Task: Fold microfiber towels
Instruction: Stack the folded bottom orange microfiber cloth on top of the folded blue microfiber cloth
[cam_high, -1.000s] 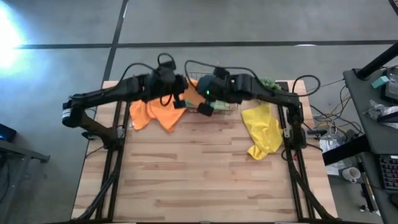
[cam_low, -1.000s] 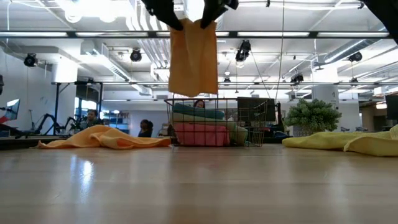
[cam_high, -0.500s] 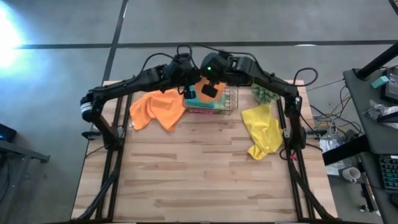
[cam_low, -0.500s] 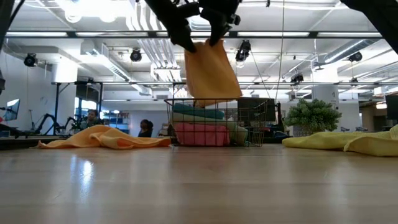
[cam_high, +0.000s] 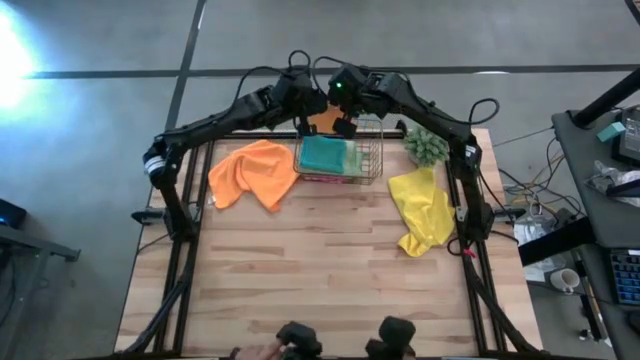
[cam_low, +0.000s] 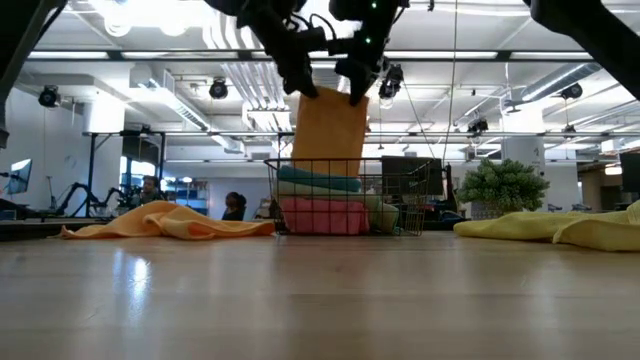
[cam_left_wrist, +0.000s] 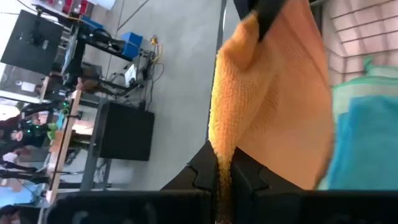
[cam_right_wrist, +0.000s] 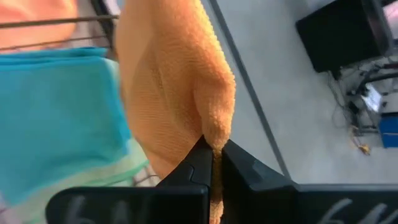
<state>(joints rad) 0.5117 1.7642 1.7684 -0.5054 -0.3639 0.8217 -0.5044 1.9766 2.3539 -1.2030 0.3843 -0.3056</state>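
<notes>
The folded orange towel (cam_low: 330, 128) hangs with its long axis vertical from both grippers, the left gripper (cam_low: 300, 82) and the right gripper (cam_low: 357, 88) each closed on one top corner, equally near. It hangs above the far edge of the wire basket (cam_high: 370, 160), at the table's far middle. I count two orange towels, the second (cam_high: 255, 174) lying left of the basket, one yellow (cam_high: 424, 209) at the right, and teal (cam_high: 325, 156), green and pink ones stacked inside.

Both grippers pinch an orange towel (cam_high: 324, 121) above the basket's (cam_high: 371, 165) far edge.
</notes>
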